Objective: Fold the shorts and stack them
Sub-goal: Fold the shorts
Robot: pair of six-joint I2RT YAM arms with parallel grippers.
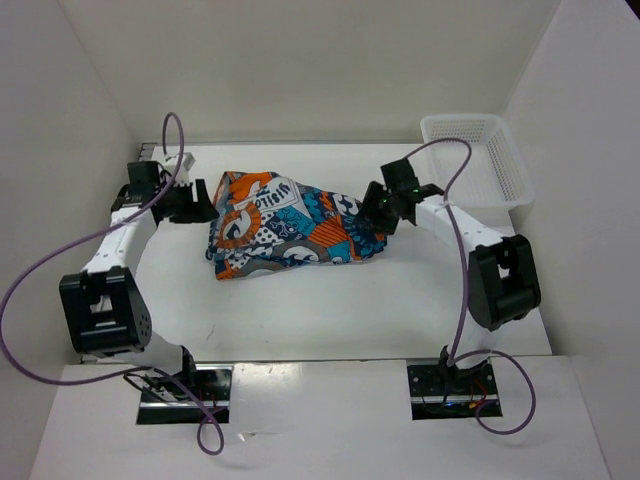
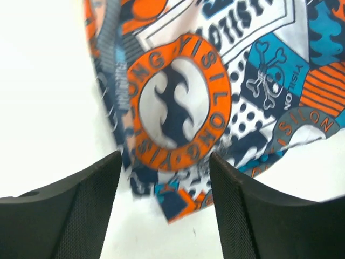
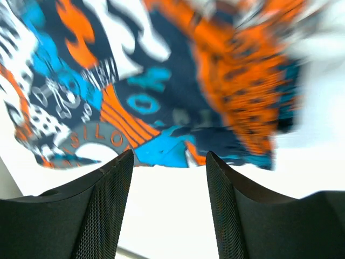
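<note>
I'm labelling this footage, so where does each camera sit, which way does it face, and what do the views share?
Top external: above and behind the robot, looking down on table, shorts and mesh basket; left gripper and right gripper show.
Left wrist: on that wrist, facing the shorts' orange ring print between its open fingers.
Right wrist: on that wrist, facing the shorts' blurred edge between its open fingers.
Shared: all three see the shorts.

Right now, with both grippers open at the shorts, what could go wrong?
1. The shorts lie rumpled, layers overlapping; the open left gripper may pinch only one layer, so the fold skews.
2. The right wrist view is blurred; the open right gripper could close short of the hem, on bare table.
</note>
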